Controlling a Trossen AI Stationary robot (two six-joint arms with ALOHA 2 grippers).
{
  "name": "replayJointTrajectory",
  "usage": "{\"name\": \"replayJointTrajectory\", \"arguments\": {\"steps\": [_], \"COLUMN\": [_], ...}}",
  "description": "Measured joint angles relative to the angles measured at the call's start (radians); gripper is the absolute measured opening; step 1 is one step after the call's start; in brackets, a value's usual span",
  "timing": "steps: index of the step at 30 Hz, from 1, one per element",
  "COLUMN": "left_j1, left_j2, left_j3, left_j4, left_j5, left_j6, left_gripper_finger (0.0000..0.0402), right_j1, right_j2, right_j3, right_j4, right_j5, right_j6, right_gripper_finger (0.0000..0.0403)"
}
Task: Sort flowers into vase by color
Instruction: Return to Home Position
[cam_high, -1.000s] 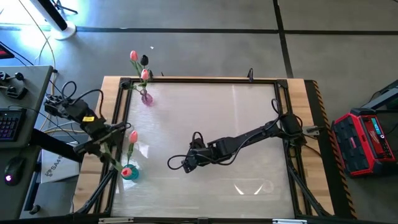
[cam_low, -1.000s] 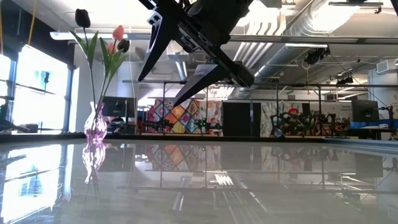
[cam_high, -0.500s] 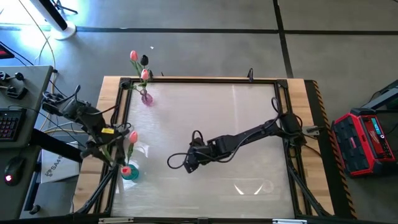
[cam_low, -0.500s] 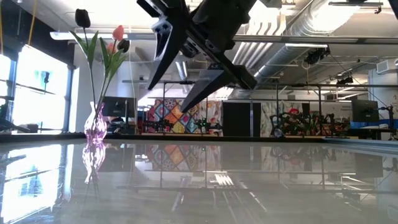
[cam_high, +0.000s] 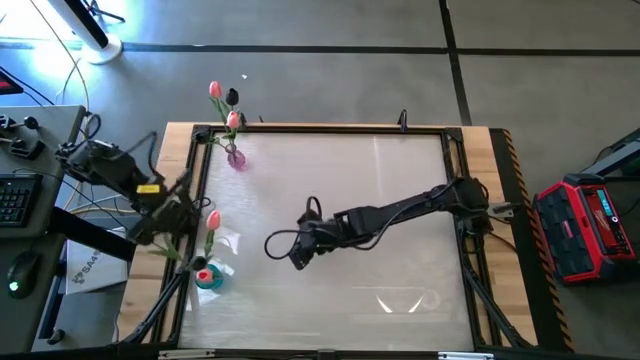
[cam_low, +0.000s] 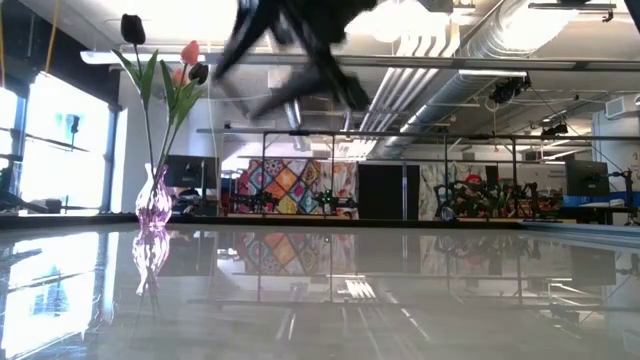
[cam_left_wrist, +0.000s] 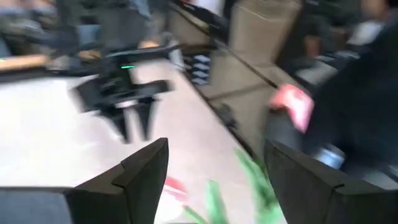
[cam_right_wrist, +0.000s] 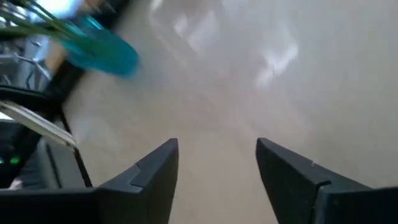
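A squat blue glass vase (cam_high: 208, 279) stands at the left edge of the pale, glossy tabletop (cam_high: 380, 170). Pink artificial tulips (cam_high: 213, 218) on thin green stems rise from it.

The left arm (cam_high: 125, 175) reaches in from outside that edge. The left jaws hang close beside the blue vase's stems, on the side away from the tabletop's middle. In the left wrist view their two dark fingers (cam_left_wrist: 140, 177) stand wide apart, released, with a pink tulip and green leaves just ahead.

The right arm (cam_high: 400, 212) stretches across the tabletop. The right jaws hang above the surface, apart from the blue vase on its middle-of-tabletop side, and point towards it. In the right wrist view they too are spread wide and released.

Well apart from the blue vase, farther along the same edge at the far corner, a slender purple glass vase (cam_high: 236, 158) holds more tulips. Pink heads and dark, nearly black tulips (cam_low: 132, 28) stand in it together. In the low view the right arm is only a dark smear above.
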Motion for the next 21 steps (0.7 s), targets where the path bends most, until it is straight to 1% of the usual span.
{"name": "replayJointTrajectory", "arguments": {"steps": [3,5,9,13,17,19,21], "left_j1": [0.000,0.000,0.000,0.000,0.000,0.000,0.000], "left_j2": [-0.006,-0.011,-0.019,-0.022,-0.029,-0.027,-0.027], "left_j3": [0.029,0.042,0.071,0.089,0.090,0.090,0.090], "left_j4": [0.002,0.000,0.003,0.017,0.027,0.022,0.022], "left_j5": [-0.134,-0.203,-0.297,-0.375,-0.372,-0.398,-0.432], "left_j6": [-0.020,-0.039,-0.070,-0.114,-0.086,-0.096,-0.097], "left_gripper_finger": [0.0228,0.0205,0.0149,0.0090,0.0049,0.0035,0.0021], "right_j1": [-0.002,-0.006,-0.015,-0.022,-0.032,-0.041,-0.051], "right_j2": [-0.033,-0.055,-0.095,-0.119,-0.128,-0.128,-0.128], "right_j3": [0.057,0.095,0.175,0.269,0.350,0.381,0.392], "right_j4": [-0.006,-0.024,-0.050,-0.107,-0.238,-0.320,-0.363], "right_j5": [0.076,0.106,0.112,0.133,0.178,0.179,0.180], "right_j6": [-0.118,-0.209,-0.379,-0.500,-0.528,-0.516,-0.468], "right_gripper_finger": [0.0177,0.0155,0.0111,0.0067,0.0027,0.0010,0.0003]}}
